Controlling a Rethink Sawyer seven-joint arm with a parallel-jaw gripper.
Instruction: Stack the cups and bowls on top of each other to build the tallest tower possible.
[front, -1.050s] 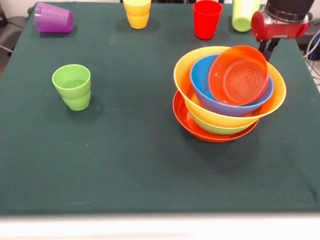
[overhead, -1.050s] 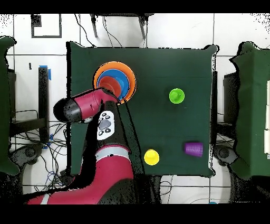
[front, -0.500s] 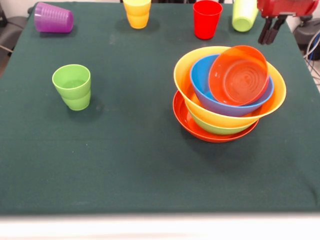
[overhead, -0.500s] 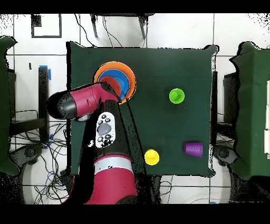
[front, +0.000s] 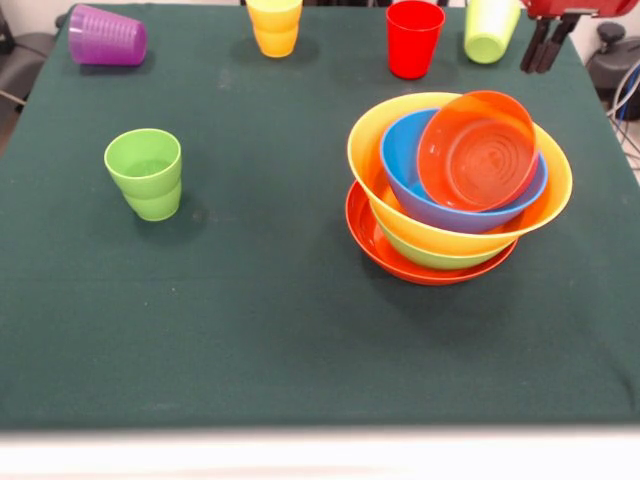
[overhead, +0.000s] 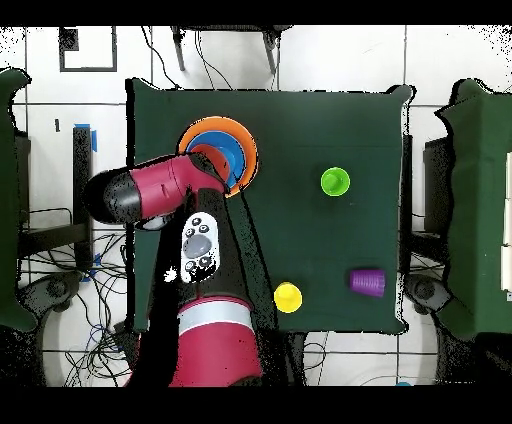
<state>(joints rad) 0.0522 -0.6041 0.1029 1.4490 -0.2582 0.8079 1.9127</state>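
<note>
Claw (front: 545, 55) tips, close together and empty, show only from the front; overhead, the arm (overhead: 165, 190) hides them.

The red and black robot arm (overhead: 205, 300) extends from the base across the table, its red wrist section (overhead: 150, 190) turned sideways. In the front view, only the black two-fingered gripper (front: 545, 45) shows at the top edge, fingers pointing down and close together, holding nothing.
</note>
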